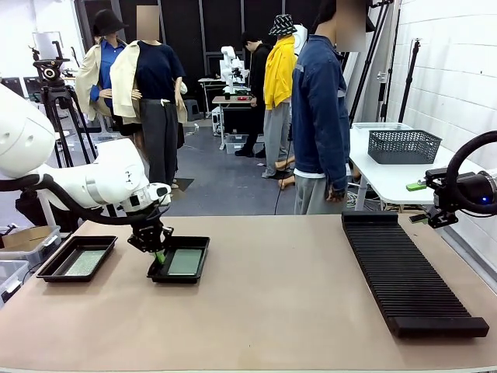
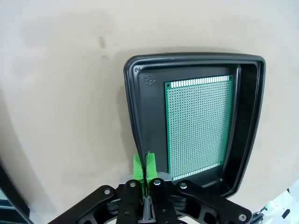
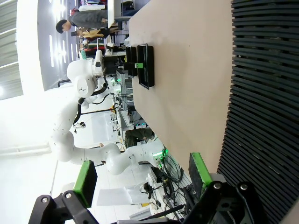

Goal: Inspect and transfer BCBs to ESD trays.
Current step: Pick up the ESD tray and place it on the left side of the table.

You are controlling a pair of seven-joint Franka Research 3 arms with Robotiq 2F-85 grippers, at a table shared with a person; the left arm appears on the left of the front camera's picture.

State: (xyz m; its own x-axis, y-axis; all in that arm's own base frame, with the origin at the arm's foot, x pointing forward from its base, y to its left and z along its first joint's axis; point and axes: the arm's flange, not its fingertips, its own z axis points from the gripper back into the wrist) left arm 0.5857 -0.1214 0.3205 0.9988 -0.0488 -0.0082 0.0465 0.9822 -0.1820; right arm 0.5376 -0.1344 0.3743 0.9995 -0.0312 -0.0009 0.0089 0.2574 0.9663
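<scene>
**Asker:** Describing the left gripper (image 1: 158,252) first, what is it doing?

**Describer:** Its jaws are pressed together at the near rim of a black tray (image 1: 180,259). In the left wrist view the green pads (image 2: 144,164) seem to pinch that tray's rim (image 2: 140,140); I cannot be sure they grip it.

**Asker:** Where are the boards?

**Describer:** One green circuit board (image 2: 199,127) lies flat on this tray's floor, just beside the fingertips, its long side running away from the gripper. A second board (image 1: 84,261) lies in the other tray (image 1: 78,258), further to the robot's left.

**Asker:** And the right gripper (image 3: 142,175)?

**Describer:** It hangs with its jaws wide apart and nothing between them, beside the long ribbed rack (image 1: 408,272), well apart from both trays. The left arm is much nearer, so any next move on the trays looks like its job.
</scene>
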